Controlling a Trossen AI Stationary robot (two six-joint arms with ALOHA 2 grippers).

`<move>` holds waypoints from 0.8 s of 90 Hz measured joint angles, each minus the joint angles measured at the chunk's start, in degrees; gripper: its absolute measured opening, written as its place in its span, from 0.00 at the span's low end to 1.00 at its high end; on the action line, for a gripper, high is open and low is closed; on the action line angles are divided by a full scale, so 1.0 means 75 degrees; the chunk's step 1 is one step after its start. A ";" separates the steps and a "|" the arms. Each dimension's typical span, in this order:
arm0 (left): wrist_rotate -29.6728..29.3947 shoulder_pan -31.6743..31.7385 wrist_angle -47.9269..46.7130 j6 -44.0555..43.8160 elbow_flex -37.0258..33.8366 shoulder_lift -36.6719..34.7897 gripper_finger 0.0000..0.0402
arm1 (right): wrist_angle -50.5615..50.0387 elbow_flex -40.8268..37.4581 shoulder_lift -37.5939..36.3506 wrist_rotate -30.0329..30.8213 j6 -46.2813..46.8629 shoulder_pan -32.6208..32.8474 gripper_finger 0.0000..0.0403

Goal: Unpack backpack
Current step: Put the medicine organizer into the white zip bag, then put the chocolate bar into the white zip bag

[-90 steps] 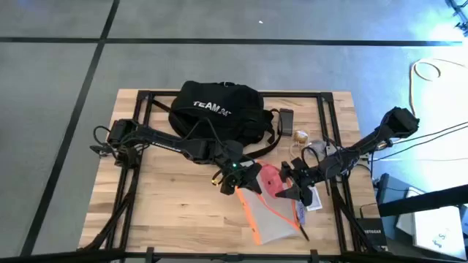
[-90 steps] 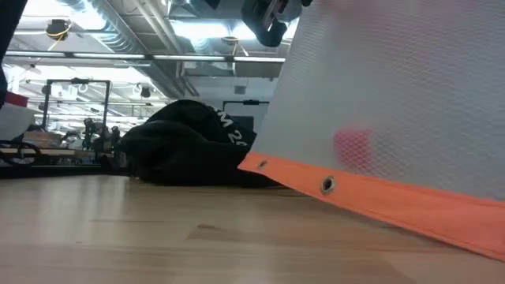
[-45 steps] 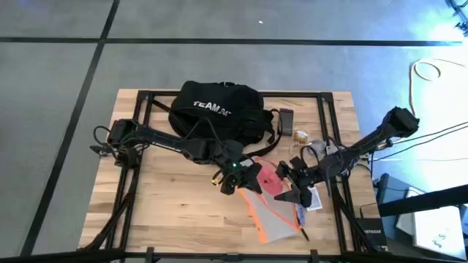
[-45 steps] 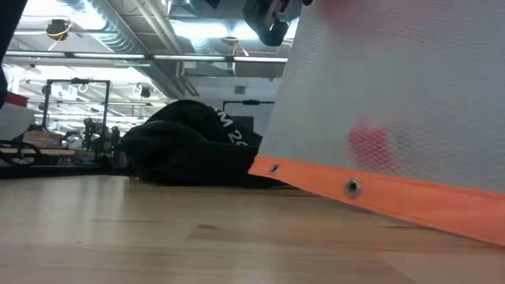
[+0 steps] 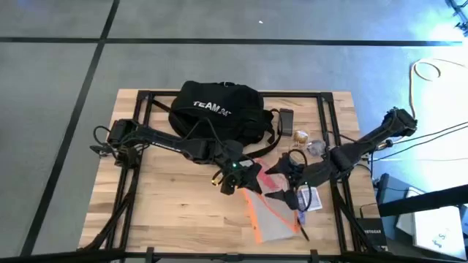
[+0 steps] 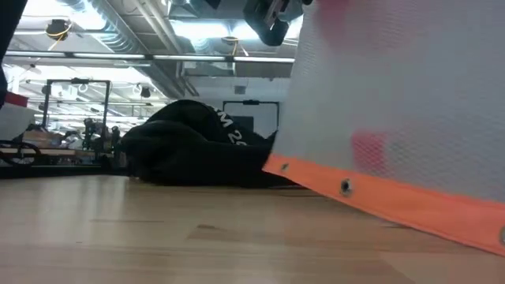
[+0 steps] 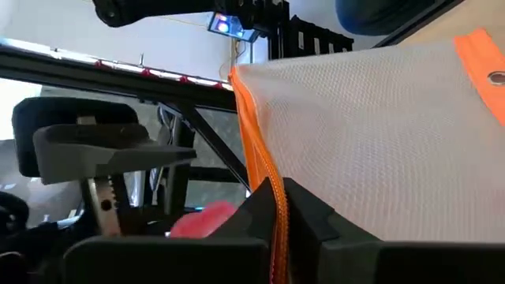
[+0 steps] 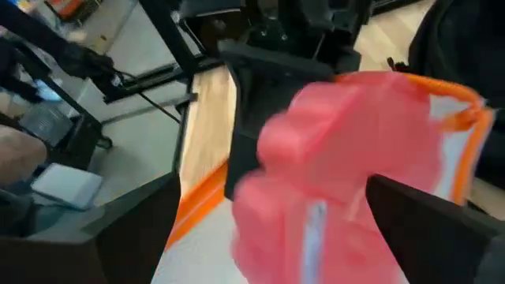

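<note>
The black backpack (image 5: 216,109) with white lettering lies at the table's far middle, with no gripper on it. In front of it, a translucent mesh pouch (image 5: 274,215) with orange trim is raised at its far end, where my left gripper (image 5: 245,179) is shut on it. A red thing (image 8: 339,173) sits at the pouch's open mouth and shows through the mesh (image 6: 369,150). My right gripper (image 5: 278,177) is open, one finger on either side of the red thing. Whether they touch it does not show. My left gripper pinches the pouch's orange zipper edge (image 7: 274,197) between its two fingers, at the pouch's far left corner. The fingers come level from the table's left. That end is lifted, the mesh slopes down from it, and the near end (image 5: 281,230) lies on the table.
Right of the backpack lie a small dark flat thing (image 5: 287,117) and two small wrapped items (image 5: 308,142). A white card (image 5: 308,199) lies beside the pouch on its right. The table's near left (image 5: 168,204) is bare wood.
My right gripper has gone a little to the left, up to the pouch's mouth and the red thing. The pouch, still held by my left gripper, has swung a little, and its orange lower edge has shifted sideways in the low view.
</note>
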 joint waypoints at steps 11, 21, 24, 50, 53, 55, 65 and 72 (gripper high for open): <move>-0.0005 0.0000 -0.0005 0.0006 -0.0001 0.0000 0.00 | -0.0785 0.0310 0.0170 0.0000 0.0020 -0.0009 0.96; -0.0020 0.0000 -0.0034 0.0079 -0.0002 0.0003 0.00 | -0.1236 0.0438 0.0357 -0.0014 0.0178 -0.0012 0.96; -0.0017 0.0000 -0.0033 0.0078 -0.0001 0.0003 0.00 | -0.1398 0.0484 0.0405 -0.0034 0.0192 -0.0011 0.96; -0.0006 0.0000 0.0037 0.0105 0.0001 0.0003 0.00 | -0.3944 0.1510 0.0496 -0.0286 0.0826 0.0000 0.96; -0.0005 0.0000 0.0032 0.0105 0.0001 0.0003 0.00 | -0.4421 0.1689 0.0496 -0.0280 0.1005 0.0000 0.96; -0.0008 0.0000 0.0028 0.0105 0.0001 0.0003 0.00 | -0.4713 0.1808 0.0496 -0.0265 0.1101 0.0000 0.96; -0.0008 0.0000 -0.0017 0.0080 0.0001 0.0003 0.00 | -0.6058 0.2086 0.0475 -0.0050 0.1855 0.0121 0.96; -0.0008 0.0000 -0.0137 0.0076 0.0001 0.0003 0.00 | -0.6770 0.1970 0.0482 -0.0059 0.2727 0.0208 0.96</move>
